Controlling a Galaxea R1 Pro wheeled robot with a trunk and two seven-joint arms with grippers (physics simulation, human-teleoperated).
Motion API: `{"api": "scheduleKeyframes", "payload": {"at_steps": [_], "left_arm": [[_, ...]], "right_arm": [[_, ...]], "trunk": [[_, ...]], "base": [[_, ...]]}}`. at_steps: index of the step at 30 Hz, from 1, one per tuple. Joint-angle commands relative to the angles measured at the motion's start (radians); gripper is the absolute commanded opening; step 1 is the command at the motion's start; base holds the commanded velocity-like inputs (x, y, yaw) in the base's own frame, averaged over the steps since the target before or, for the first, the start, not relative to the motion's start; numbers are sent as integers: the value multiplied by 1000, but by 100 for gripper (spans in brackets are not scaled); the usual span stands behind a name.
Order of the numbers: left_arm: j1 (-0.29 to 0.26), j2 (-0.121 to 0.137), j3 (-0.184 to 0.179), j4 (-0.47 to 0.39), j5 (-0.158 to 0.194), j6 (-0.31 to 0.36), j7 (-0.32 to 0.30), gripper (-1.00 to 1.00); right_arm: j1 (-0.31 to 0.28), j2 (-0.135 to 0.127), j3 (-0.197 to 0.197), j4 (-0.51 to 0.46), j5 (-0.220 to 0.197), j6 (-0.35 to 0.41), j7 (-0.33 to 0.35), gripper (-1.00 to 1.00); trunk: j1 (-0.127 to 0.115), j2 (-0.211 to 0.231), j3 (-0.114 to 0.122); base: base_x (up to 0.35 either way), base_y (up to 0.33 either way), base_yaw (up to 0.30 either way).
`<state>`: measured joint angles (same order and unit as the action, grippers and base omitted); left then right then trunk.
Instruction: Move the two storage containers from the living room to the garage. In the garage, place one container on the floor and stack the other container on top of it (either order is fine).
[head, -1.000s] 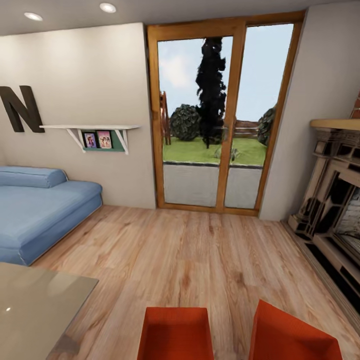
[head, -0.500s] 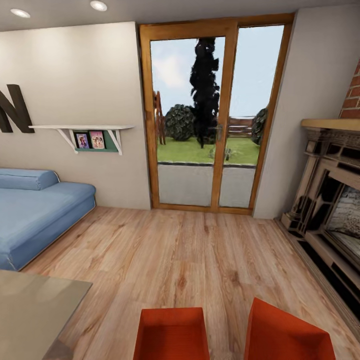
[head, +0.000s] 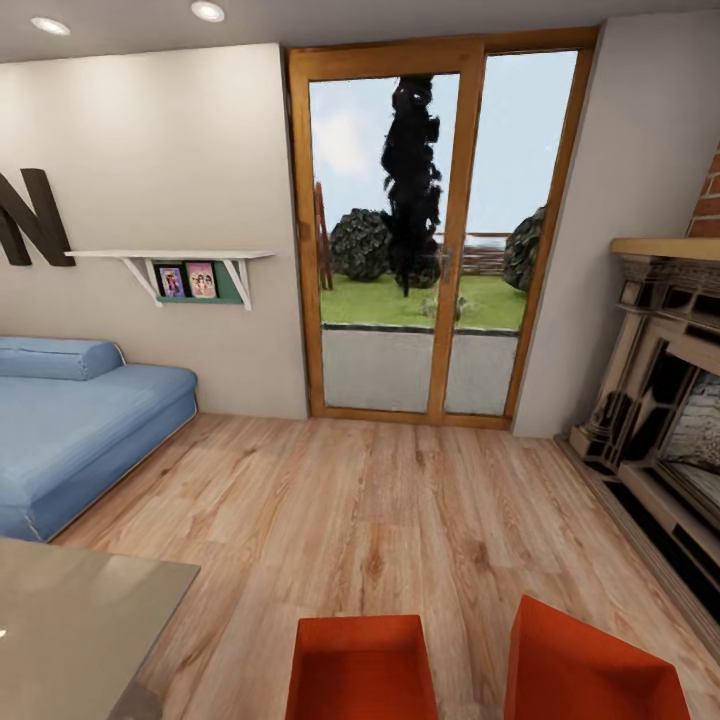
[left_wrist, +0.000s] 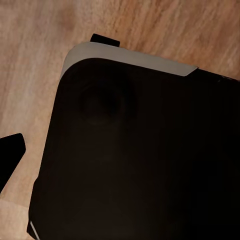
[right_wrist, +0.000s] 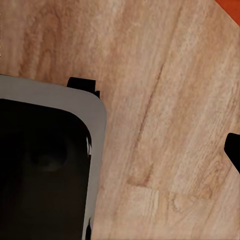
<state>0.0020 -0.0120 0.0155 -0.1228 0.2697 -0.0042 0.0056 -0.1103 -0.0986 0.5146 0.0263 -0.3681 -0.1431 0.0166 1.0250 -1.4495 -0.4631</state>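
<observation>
Two storage containers (head: 362, 668) (head: 590, 668) sit side by side on the living room's wood-plank floor (head: 400, 520), close below the head camera, facing the glass doors (head: 430, 240). Blue sofa (head: 80, 430) left, fireplace (head: 670, 420) right. Wrist views: dark robot body over planks; end effector state on either arm cannot be told.

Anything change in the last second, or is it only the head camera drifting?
Only the view swung: right, then partly back left. The two storage containers sit as before on the wood-plank floor, near the sofa, glass doors and fireplace. Nothing taken hold of or let go.
</observation>
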Motion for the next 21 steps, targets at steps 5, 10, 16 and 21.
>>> {"api": "scheduleKeyframes", "payload": {"at_steps": [5, 10, 16, 21], "left_arm": [[0, 0, 1, -1, 4, 0, 1, 100], [0, 0, 1, -1, 4, 0, 1, 100], [0, -1, 0, 0, 1, -1, 1, 100], [0, -4, -1, 2, 2, -2, 0, 100]], "right_arm": [[-1, 0, 9, 3, -9, -6, 2, 100], [-1, 0, 10, 3, -8, -11, 0, 100], [-1, 0, 10, 3, -8, -9, 0, 100], [-1, 2, 12, 3, -6, -7, 1, 100]], "trunk": [[0, 0, -1], [0, 0, -1], [0, 0, -1], [0, 0, -1]], "base": [[0, 2, 0], [0, 0, 168], [0, 0, 47], [0, 0, 1]]}}
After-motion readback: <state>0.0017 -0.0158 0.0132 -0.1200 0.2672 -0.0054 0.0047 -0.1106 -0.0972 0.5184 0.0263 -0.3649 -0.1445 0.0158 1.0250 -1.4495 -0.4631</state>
